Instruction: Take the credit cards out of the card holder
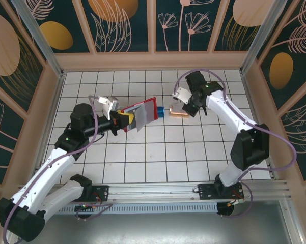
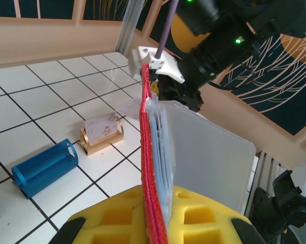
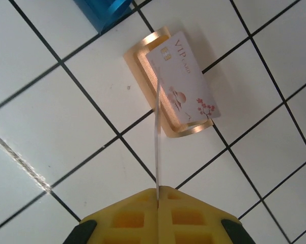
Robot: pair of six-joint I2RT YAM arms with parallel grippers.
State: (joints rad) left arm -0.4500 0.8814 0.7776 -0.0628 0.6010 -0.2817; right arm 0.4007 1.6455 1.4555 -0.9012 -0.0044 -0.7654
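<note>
Two arms reach inward over the white tiled table point(image 1: 142, 162), the left arm point(image 1: 56, 157) from the near left and the right arm point(image 1: 234, 122) from the near right.

Near the table's middle we see the left gripper point(image 1: 123, 120) clamped narrowly on the card holder point(image 1: 142, 113). It holds the red wallet up off the tiles. From the left wrist, the yellow pads point(image 2: 203, 216) pinch the red cover point(image 2: 147, 168) on edge, and the greyish see-through pockets point(image 2: 203, 162) fan out to its right.

Just right of the holder's far end lies the blue block point(image 1: 161, 110), and right of that sits the copper block point(image 1: 179, 113). The right gripper point(image 1: 186, 109) hangs over the copper block.

From the right wrist, that gripper point(image 3: 158, 213) is pinched on a thin card point(image 3: 157, 147) seen edge-on, running from its yellow pads toward the copper block point(image 3: 142, 56). We cannot tell whether this card touches the block.

One pale card point(image 3: 186, 89), printed VIP with a small blossom, stands in the block's slot, out of the holder.
</note>
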